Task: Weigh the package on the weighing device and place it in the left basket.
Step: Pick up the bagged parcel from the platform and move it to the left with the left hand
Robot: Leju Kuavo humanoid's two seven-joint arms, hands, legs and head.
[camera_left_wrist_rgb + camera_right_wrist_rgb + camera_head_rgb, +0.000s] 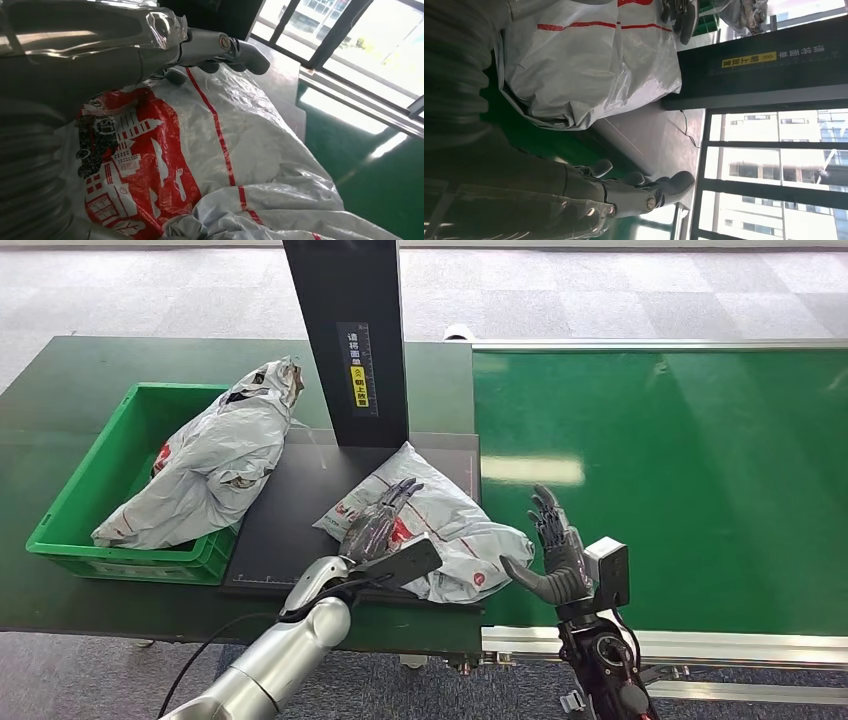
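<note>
Package lies on the dark scale plate, at the foot of the black post, with its right portion overhanging the plate edge toward the green belt. Weighing position is therefore imperfect: a bag partly off the plate may read wrong.

Left hand rests flat on top of the package with fingers extended and slightly spread; no grasp is evident. The left wrist view shows the fingers lying over the grey film, with nothing pinched between them. Right hand stands upright just beside the package's right end, fingers apart, thumb pointing toward the bag, holding nothing; whether it touches the film cannot be told.

Basket sits to the left, well apart from the package across the plate, and already holds a large grey bag that rises above its rim and leans over the wall nearest the plate.

Risks noted:
- Film looks slick and loosely filled. A flat press from above gives no hold; the bag could slide out during a lift or sweep leftward.
- A push from the right hand may crumple the bag rather than move it.
- With the basket occupied, a new bag may perch on the other and slip back onto the plate or the table.
- The post stands close behind the travel path; a high carry could clip it.
</note>
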